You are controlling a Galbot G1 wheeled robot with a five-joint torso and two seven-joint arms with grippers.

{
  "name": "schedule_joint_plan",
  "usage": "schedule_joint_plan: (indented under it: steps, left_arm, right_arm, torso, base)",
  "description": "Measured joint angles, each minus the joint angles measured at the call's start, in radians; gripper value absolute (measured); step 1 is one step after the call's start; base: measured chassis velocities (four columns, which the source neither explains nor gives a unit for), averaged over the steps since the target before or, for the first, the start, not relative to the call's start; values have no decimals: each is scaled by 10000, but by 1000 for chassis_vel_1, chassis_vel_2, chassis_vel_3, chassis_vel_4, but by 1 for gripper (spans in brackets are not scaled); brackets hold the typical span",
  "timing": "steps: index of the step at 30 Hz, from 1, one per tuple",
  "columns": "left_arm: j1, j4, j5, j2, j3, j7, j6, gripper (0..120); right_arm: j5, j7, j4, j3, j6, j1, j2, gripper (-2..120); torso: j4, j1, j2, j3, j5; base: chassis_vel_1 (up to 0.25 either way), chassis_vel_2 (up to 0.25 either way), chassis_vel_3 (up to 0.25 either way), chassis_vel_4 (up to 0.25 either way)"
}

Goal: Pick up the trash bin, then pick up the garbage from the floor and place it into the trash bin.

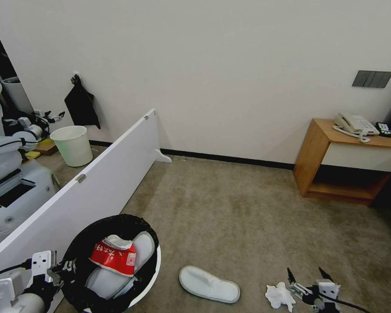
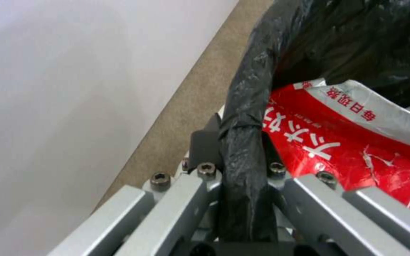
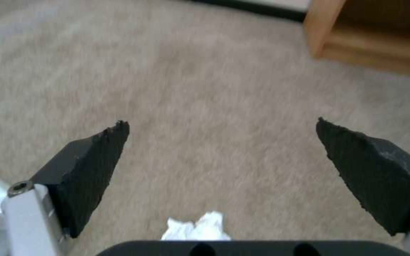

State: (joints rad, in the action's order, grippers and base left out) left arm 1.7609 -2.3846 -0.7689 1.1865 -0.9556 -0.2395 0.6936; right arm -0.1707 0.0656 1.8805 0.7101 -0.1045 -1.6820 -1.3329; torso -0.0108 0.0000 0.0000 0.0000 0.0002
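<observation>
The trash bin [image 1: 130, 219], white with a black bag over its rim, hangs at lower left in the head view. My left gripper [image 1: 66, 268] is shut on its rim; the left wrist view shows the fingers clamped on the black bag edge [image 2: 243, 117]. Inside the bin lie a red-white packet [image 1: 114, 257] [image 2: 347, 142] and a white slipper [image 1: 117, 280]. Another white slipper [image 1: 209, 284] lies on the carpet beside the bin. A white tissue [image 1: 279, 296] [image 3: 198, 227] lies further right. My right gripper [image 1: 306, 273] [image 3: 221, 124] is open, just right of the tissue and low over the carpet.
A white partition board [image 1: 87, 187] runs along the left, close to the bin. Behind it stand an unlined pale bin [image 1: 74, 145] and another robot [image 1: 8, 174]. A wooden nightstand [image 1: 317, 152] with a phone stands at the right wall. Bare carpet [image 1: 230, 208] lies between.
</observation>
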Motion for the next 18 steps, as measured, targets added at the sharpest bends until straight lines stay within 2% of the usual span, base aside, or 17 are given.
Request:
schedule_joint_plan:
  steps: [6, 8, 11, 13, 18]
  left_arm:
    - [35, -80, 46, -74, 9, -13, 26, 3]
    - [80, -144, 45, -97, -36, -15, 43, 3]
    - [98, -159, 70, -95, -49, -28, 44, 3]
    - [154, -191, 182, -43, -58, -51, 48, 3]
    - [213, -279, 275, 8, -70, -72, 62, 3]
  right_arm:
    - [2, 44, -524, -346, -778, 388, 265, 100]
    - [-185, -51, -824, -594, -1352, 656, 466, 100]
    - [-311, -124, -961, -691, -1573, 771, 536, 100]
    - [-610, -290, -1402, -958, -2121, 1120, 706, 100]
    - [-585, -346, -2069, -1243, -2514, 1591, 775, 100]
  torso:
    - [-5, 0, 0, 0, -2]
    - [-2, 0, 0, 0, -2]
    - [-1, 0, 0, 0, -2]
    - [0, 0, 0, 0, -3]
    - [-2, 0, 0, 0, -2]
  base:
    - [0, 0, 0, 0]
    - [0, 0, 0, 0]
    - [0, 0, 0, 0]
    - [0, 0, 0, 0]
    - [0, 0, 0, 0]
